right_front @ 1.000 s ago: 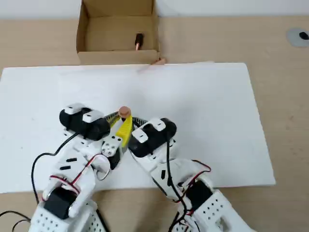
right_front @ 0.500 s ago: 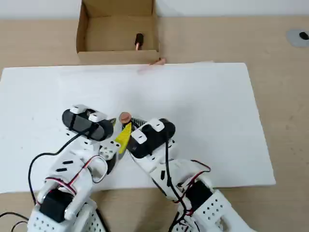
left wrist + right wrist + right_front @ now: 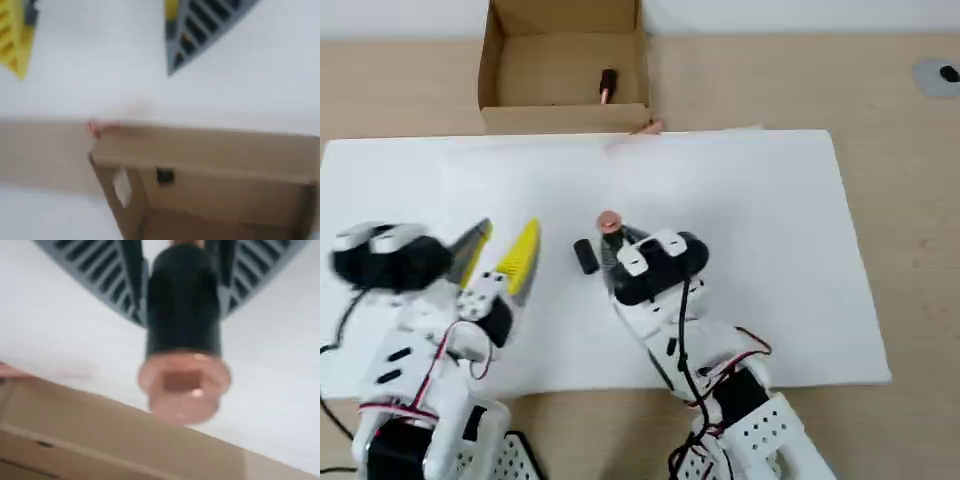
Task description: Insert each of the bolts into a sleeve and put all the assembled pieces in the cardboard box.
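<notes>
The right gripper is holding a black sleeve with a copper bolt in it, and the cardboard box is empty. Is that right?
Not quite. The cardboard box is not empty: the high view shows one assembled piece lying inside it. The rest holds: the right gripper is shut on a black sleeve with a copper bolt in it.

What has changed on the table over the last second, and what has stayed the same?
The left hand drew away from the bolt-and-sleeve piece and swung off to the left, open. The right hand kept its grip and carried the piece slightly to the right. The box and the finished piece inside it stayed put.
</notes>
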`<action>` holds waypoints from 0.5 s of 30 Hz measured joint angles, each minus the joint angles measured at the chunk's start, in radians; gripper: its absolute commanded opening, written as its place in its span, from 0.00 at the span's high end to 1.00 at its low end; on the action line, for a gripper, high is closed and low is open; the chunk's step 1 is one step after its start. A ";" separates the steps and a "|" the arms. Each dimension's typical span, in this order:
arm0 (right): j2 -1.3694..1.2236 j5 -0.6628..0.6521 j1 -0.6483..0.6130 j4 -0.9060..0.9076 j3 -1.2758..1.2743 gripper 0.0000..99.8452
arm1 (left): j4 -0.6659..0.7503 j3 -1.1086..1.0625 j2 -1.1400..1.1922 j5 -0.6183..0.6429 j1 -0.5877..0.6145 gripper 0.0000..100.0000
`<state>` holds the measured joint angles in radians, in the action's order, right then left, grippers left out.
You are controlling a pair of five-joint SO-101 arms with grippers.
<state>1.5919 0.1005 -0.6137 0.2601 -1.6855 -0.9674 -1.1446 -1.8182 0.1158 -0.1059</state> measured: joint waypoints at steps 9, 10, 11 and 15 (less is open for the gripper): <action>-0.477 -0.089 0.118 0.051 0.483 0.99 | 0.163 -0.384 -0.002 0.147 0.308 0.80; -0.580 -0.089 0.135 0.044 0.562 0.99 | 0.187 -0.456 0.000 0.143 0.311 0.80; -0.683 -0.089 0.147 0.041 0.646 0.99 | 0.201 -0.503 0.000 0.133 0.311 0.80; -1.097 -0.094 0.164 0.035 0.980 0.99 | 0.229 -0.532 0.002 0.124 0.311 0.80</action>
<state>0.4948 0.0069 -0.4496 0.2954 -0.7050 -0.7388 -1.6771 -1.8167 0.2401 0.2056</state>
